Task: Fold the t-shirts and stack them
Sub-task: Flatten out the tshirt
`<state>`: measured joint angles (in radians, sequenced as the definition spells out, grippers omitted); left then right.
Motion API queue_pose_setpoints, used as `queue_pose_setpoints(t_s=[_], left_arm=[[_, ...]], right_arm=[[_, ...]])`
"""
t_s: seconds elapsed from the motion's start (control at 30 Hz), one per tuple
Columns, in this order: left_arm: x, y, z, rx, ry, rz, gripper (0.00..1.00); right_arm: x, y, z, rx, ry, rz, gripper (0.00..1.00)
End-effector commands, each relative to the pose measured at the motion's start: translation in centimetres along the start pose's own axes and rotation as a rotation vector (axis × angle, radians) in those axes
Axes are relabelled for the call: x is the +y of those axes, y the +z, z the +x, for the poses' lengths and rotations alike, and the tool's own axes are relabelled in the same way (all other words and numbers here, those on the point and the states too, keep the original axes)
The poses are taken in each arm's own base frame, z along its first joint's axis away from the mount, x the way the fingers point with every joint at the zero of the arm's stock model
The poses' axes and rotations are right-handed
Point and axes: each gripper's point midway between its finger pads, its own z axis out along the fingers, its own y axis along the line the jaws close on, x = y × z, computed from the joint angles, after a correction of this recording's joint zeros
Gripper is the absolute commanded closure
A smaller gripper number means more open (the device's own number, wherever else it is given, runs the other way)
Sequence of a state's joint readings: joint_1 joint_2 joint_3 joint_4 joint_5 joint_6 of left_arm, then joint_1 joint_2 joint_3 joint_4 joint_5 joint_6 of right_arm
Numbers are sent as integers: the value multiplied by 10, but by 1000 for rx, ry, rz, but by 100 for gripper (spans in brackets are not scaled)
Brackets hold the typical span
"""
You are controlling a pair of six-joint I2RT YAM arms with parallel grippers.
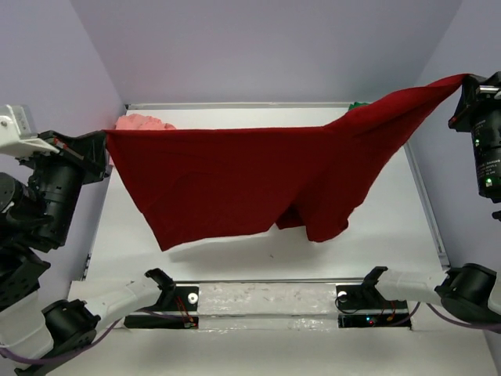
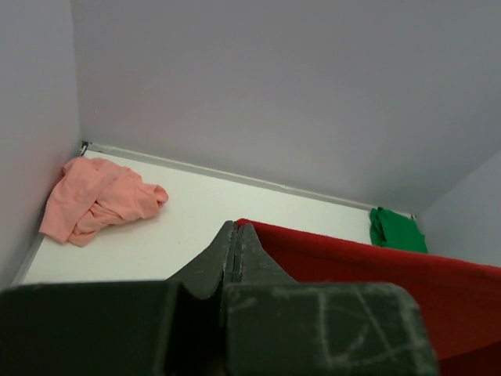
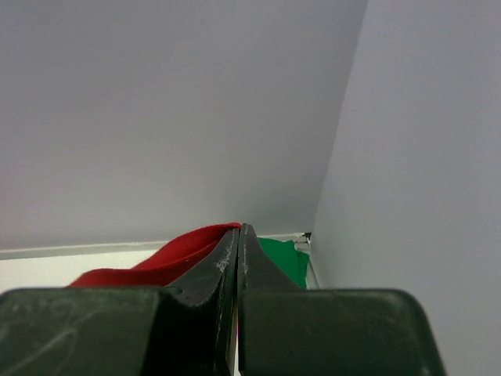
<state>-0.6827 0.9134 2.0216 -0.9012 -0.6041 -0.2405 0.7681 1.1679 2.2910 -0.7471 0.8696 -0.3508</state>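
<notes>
Cloth of the dark red t-shirt (image 1: pixel 235 180) hangs spread in the air above the white surface (image 1: pixel 391 235), stretched between the two arms. The left gripper (image 1: pixel 102 143) has its jaws pressed together on the shirt's left upper corner. In the left wrist view the two fingers lie flat against each other, and the red hem runs off from their tips. The right gripper (image 1: pixel 467 84) is clamped just as tightly on the opposite corner. That corner sits higher than the left one, so the top edge runs level from the left and then climbs steeply to the right.

Below that edge the shirt sags in a wide sheet. Its lower edge slants, and a folded lobe hangs right of its middle. None of it touches the surface.

The pale salmon-pink t-shirt (image 2: pixel 98 200) lies crumpled on the surface behind the red shirt's left corner, apart from it. The bright green t-shirt (image 2: pixel 398 229) lies bunched on the surface behind the red shirt's raised right part. From above, the red cloth hides most of the green one, and only a small edge shows over its top edge.
</notes>
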Motion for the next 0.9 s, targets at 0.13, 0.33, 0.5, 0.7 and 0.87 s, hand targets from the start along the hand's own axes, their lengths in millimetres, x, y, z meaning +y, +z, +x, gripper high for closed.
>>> queue_pose_setpoints(t_s=[0.13,0.33,0.5,0.7,0.87], left_arm=[[-26,7,-10,-21,11,105,100],[-24,17,6,13,20,73,100],[-20,36,15,43,82,-11,100],[-46,34,-9,-34,47,122,100],[-50,-10,-42,-184,-13,290,100]], right_arm=[[-27,-8,-14,-32,8,95,100],[-13,-3,-1,11,-7,74,100],[7,9,3,26,-54,62,100],[14,10,-20,-30,16,21,100],[-11,-4,-29,-58,74,25,100]])
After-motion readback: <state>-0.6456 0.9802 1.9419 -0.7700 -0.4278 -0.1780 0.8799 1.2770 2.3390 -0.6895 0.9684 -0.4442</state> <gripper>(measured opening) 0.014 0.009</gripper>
